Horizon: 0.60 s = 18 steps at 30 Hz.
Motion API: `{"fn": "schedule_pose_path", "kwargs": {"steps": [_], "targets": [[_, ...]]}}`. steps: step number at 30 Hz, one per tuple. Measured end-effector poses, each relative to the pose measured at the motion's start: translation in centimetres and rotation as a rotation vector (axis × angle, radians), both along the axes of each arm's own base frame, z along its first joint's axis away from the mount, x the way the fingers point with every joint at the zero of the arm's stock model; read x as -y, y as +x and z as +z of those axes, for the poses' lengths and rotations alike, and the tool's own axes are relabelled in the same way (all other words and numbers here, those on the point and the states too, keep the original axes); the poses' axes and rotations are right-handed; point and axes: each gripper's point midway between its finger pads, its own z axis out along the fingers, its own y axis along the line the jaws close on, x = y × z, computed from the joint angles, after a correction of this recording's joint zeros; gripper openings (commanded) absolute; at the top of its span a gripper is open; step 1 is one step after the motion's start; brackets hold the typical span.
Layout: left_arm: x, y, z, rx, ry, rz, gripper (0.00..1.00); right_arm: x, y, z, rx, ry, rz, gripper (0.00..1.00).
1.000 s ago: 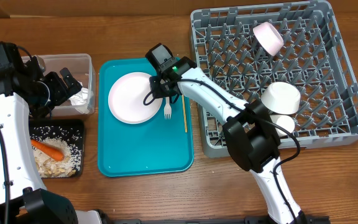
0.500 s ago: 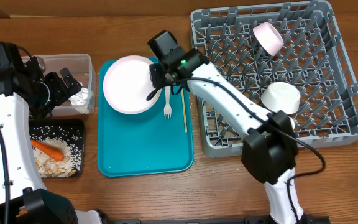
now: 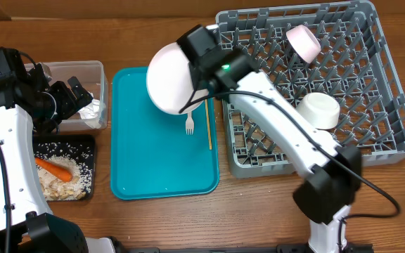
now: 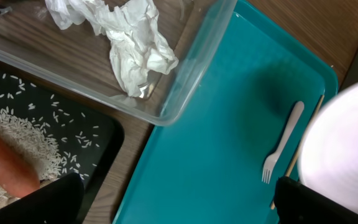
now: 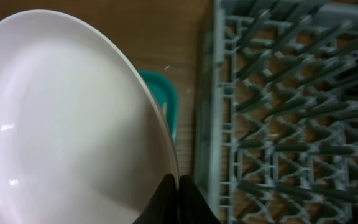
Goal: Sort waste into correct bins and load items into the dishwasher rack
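Over wooden table (image 3: 153, 225), right gripper (image 5: 178, 188) pinches stiff, slick, likely fragile white plate (image 3: 167, 77) by its rim; left gripper (image 4: 179, 202) gapes empty

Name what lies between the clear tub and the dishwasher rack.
In the overhead view, the teal tray, carrying a white plastic fork and a tan chopstick; the right end effector holds the white plate above its far edge.

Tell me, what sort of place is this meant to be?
Likely a lab bench staged as a dish-clearing station: a grey dishwasher rack holding bowls, a teal tray with a fork, and a clear tub of crumpled tissues.
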Motion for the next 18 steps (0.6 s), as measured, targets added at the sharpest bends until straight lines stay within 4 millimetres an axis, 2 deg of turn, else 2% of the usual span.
{"fn": "schedule_pose_path", "kwargs": {"steps": [4, 8, 13, 18], "targets": [[0.0, 0.0, 0.0, 0.001, 0.000, 0.000, 1.00, 4.5, 0.3, 4.4, 0.085, -0.040, -0.067, 0.04], [0.0, 0.0, 0.0, 0.000, 0.000, 0.000, 1.00, 10.8, 0.9, 7.4, 0.135, -0.104, -0.187, 0.04], [0.0, 0.0, 0.0, 0.000, 0.000, 0.000, 1.00, 18.8, 2.1, 7.9, 0.138, -0.188, -0.360, 0.04], [0.0, 0.0, 0.0, 0.000, 0.000, 0.000, 1.00, 24.4, 2.4, 8.2, 0.133, -0.249, -0.469, 0.04]]}}
